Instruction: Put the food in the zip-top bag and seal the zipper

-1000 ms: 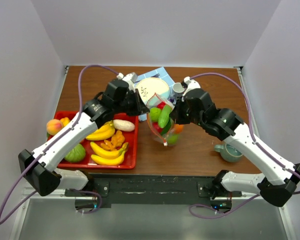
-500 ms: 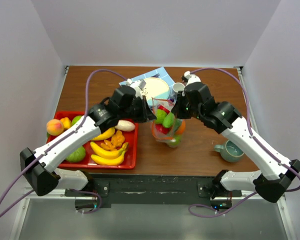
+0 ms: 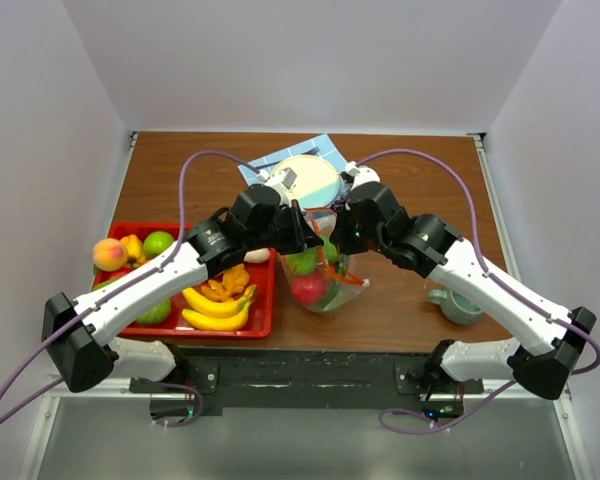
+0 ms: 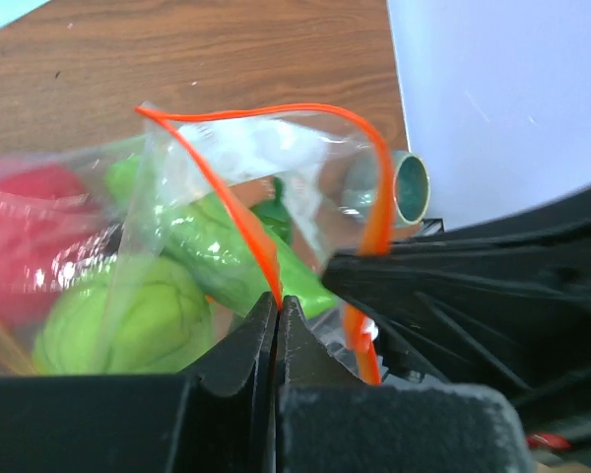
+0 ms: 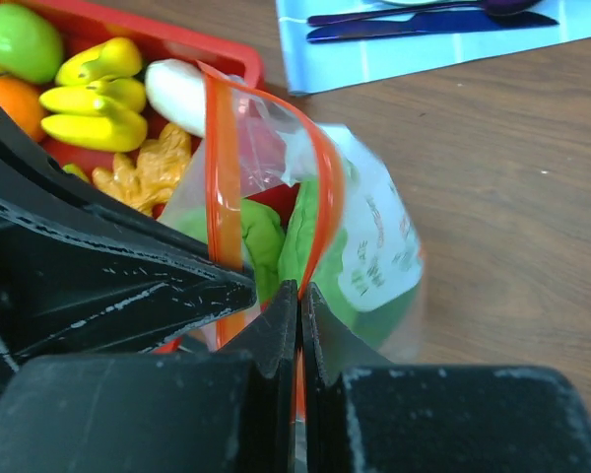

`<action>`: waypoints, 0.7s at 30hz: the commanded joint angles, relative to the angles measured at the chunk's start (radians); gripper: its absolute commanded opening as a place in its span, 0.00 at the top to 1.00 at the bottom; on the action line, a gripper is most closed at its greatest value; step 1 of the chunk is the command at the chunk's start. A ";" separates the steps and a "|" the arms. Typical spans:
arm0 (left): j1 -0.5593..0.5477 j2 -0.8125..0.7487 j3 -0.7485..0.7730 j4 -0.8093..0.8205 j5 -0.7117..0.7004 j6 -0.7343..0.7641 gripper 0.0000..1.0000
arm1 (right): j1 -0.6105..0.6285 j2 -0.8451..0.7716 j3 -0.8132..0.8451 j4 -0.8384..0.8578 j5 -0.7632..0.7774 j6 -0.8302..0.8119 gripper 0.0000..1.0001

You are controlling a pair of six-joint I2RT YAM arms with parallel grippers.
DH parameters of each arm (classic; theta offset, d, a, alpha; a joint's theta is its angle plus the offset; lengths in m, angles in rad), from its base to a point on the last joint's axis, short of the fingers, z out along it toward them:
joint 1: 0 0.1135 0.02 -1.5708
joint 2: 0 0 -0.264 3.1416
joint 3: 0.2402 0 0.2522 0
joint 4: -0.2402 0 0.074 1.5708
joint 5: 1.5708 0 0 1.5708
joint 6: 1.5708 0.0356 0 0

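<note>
A red tray (image 3: pixel 265 326) of bananas (image 3: pixel 215 318) sits near left. Mid-table, the zip-top bag (image 3: pixel 325 300) is held upright (green and red food (image 3: pixel 311 290) inside). The left gripper (image 4: pixel 278 305) and right gripper (image 5: pixel 298 296) are both clamped on its zipper (image 5: pixel 222 177). A plate (image 3: pixel 305 180) lies beyond.

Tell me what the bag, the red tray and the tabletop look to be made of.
The bag: thin clear plastic film, glossy and crinkled, contents showing through. The red tray: likely moulded plastic, smooth, uniform colour. The tabletop: brown wood grain, possibly laminate; cannot tell.
</note>
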State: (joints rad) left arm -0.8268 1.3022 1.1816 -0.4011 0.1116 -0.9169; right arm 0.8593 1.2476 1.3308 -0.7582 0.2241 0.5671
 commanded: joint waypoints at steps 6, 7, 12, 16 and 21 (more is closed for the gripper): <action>0.025 -0.078 -0.099 0.145 -0.092 -0.109 1.00 | 0.001 -0.065 0.027 0.088 0.009 -0.085 0.79; 0.031 -0.077 -0.105 0.146 -0.089 -0.109 1.00 | 0.001 -0.068 0.024 0.092 -0.006 -0.093 0.77; 0.071 -0.087 -0.128 0.145 -0.070 -0.094 1.00 | 0.001 -0.100 0.004 0.092 -0.019 -0.185 0.51; 0.101 -0.098 -0.139 0.153 -0.049 -0.089 1.00 | 0.003 -0.128 -0.012 0.048 -0.063 -0.213 0.40; 0.114 -0.087 -0.128 0.160 -0.033 -0.076 1.00 | 0.055 -0.125 -0.042 -0.065 -0.077 -0.205 0.36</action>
State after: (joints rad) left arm -0.7238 1.2377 1.0451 -0.3058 0.0628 -1.0069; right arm 0.8642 1.1229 1.3113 -0.7303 0.1616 0.3912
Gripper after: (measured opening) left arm 0.019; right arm 0.629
